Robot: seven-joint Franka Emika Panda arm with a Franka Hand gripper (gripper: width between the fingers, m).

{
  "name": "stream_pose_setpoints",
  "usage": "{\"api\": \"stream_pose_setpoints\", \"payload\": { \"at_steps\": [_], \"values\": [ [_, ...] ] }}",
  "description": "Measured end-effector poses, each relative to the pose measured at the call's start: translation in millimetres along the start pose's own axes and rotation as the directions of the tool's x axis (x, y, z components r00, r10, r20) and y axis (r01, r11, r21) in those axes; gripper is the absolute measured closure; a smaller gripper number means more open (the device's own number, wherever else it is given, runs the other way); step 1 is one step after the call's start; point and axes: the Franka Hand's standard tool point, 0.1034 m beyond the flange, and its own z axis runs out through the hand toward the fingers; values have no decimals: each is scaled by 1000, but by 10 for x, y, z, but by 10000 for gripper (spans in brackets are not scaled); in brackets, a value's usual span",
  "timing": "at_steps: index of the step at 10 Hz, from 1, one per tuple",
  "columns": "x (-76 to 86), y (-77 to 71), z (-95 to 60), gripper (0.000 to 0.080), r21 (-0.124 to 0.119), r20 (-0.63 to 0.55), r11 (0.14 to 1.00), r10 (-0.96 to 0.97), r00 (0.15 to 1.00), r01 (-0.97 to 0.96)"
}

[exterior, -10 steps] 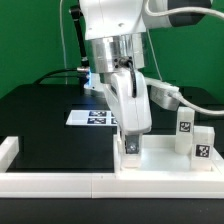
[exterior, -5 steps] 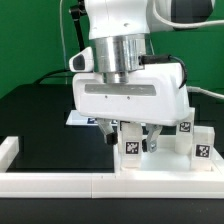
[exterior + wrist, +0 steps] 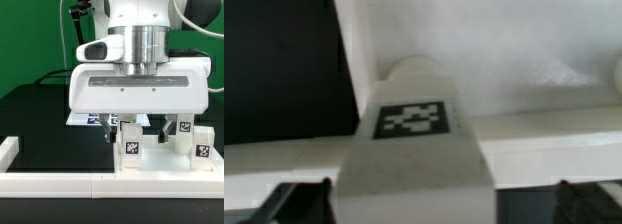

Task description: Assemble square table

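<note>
One arm, one gripper, hanging straight down over the work with its broad white housing square to the exterior camera. Under it lies the square tabletop, white, resting against the long white border rail along the near edge of the black table. Behind the gripper, partly hidden, sits the marker board.

Leg released: a tagged white leg stands upright directly below the gripper, its long axis vertical, roughly in line with the gripper's own axis. The wrist view confirms this: the leg runs straight away from the camera, between the two dark fingertips at the frame edge, much closer to the left one, tag facing the lens, far end against the white tabletop. Fingers are open, clear of the leg's flanks.

Relation that matters: leg sits on the tabletop near its corner at the exterior view's left. Whether the foot is seated in a socket cannot be told; the leg hides it.

Two more tagged legs stand on the tabletop toward the exterior view's right, apart from the gripper.

Judgement: coming move likely turns about or along the vertical axis, so keeping leg plumb over the socket is critical.
</note>
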Motion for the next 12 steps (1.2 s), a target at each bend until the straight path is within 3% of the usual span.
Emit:
{"api": "stream_pose_setpoints", "payload": {
  "at_steps": [1,2,4,5,6,7,8,9,11,12],
  "values": [
    [-2,-8,3,247,1,0,997,80,997,-80],
    [-4,-6,6,465,1,1,990,141,990,-141],
    [-12,44,19,505,-5,2,959,284,959,-284],
    [-3,69,29,505,-12,0,900,435,900,-435],
    [-20,86,33,505,-33,13,770,637,770,-637],
    [-46,59,17,505,-74,38,586,811,584,-807],
    [-27,65,0,506,-100,64,408,913,403,-907],
    [-13,91,-7,506,-123,87,301,952,292,-946],
    [-25,85,13,506,-131,72,214,976,206,-968],
    [-26,89,15,497,-130,75,232,972,224,-964]
  ]
}}
